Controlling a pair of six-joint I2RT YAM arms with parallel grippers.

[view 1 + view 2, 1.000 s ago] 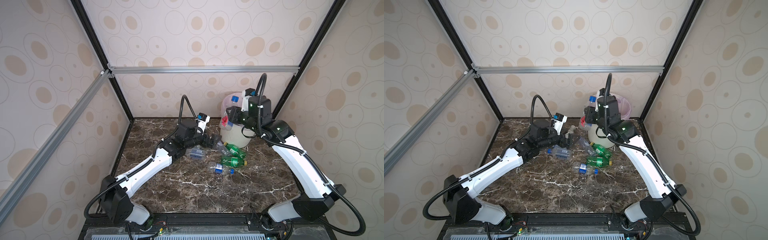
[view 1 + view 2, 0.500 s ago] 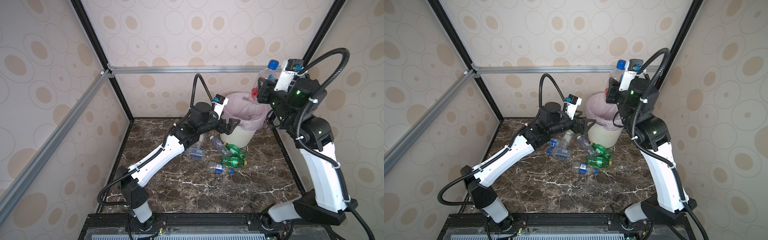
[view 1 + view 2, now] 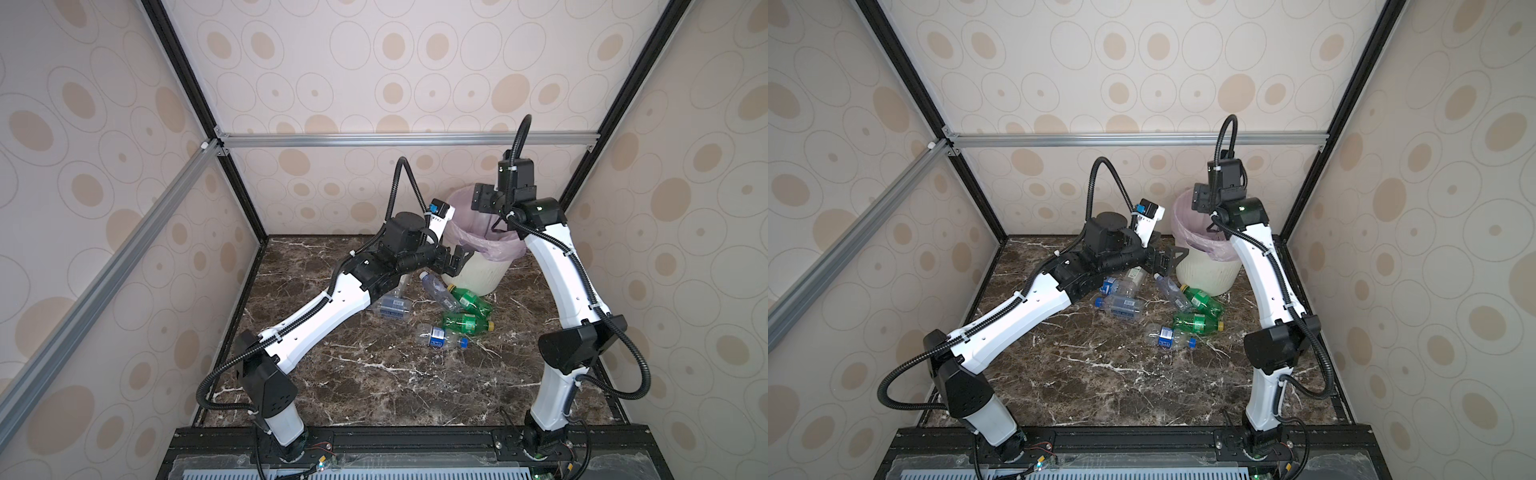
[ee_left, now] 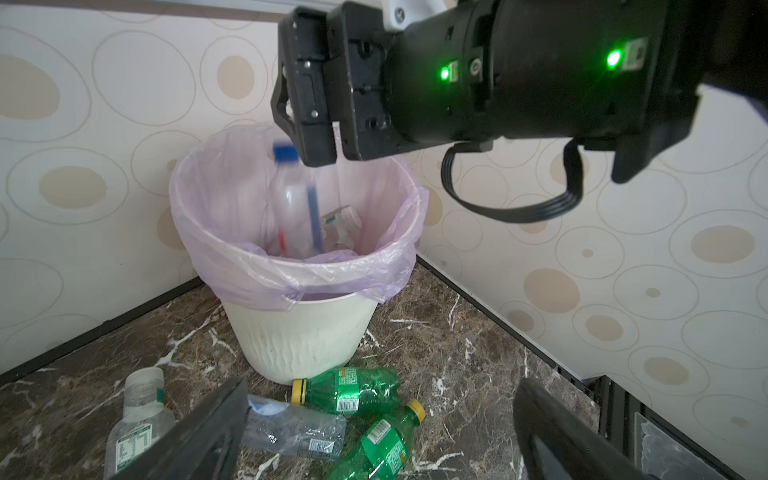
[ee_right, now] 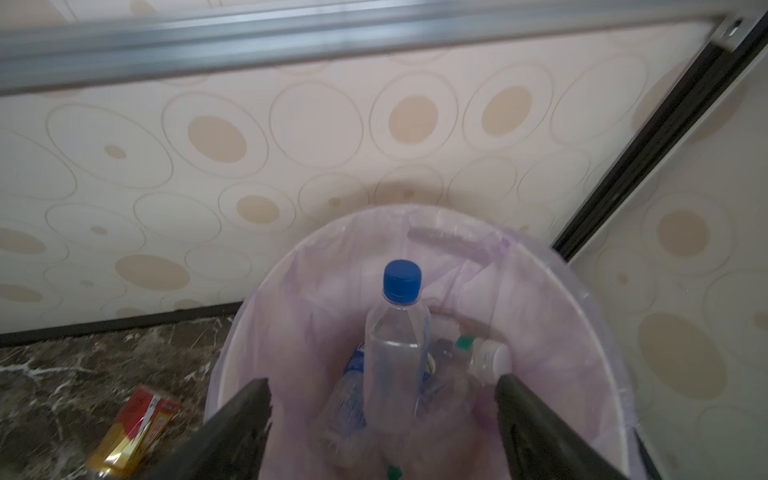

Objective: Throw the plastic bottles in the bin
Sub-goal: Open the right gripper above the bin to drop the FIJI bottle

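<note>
right gripper (image 5: 381,384) gaping | blue-capped bottle (image 5: 395,345) dropping into bin (image 5: 582,316) | left gripper (image 4: 382,386) gaping, empty | several bottles (image 3: 1196,322) waiting, bin's 7 o'clock

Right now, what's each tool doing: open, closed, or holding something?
Left tool: open, empty, near the bin.
Right tool: open over the bin; the blue-capped bottle between its jaws is not gripped.

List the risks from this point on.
1. The blue-capped bottle, loose and upright under the open right tool, could bounce off the white-capped bottle inside the bin and tip over the rim.
2. The open left tool hangs close to the bin's wall; reaching for the clear bottle near it might nudge the bin.
3. Both tools crowd the bin; lifting the left one now might strike the right.
</note>
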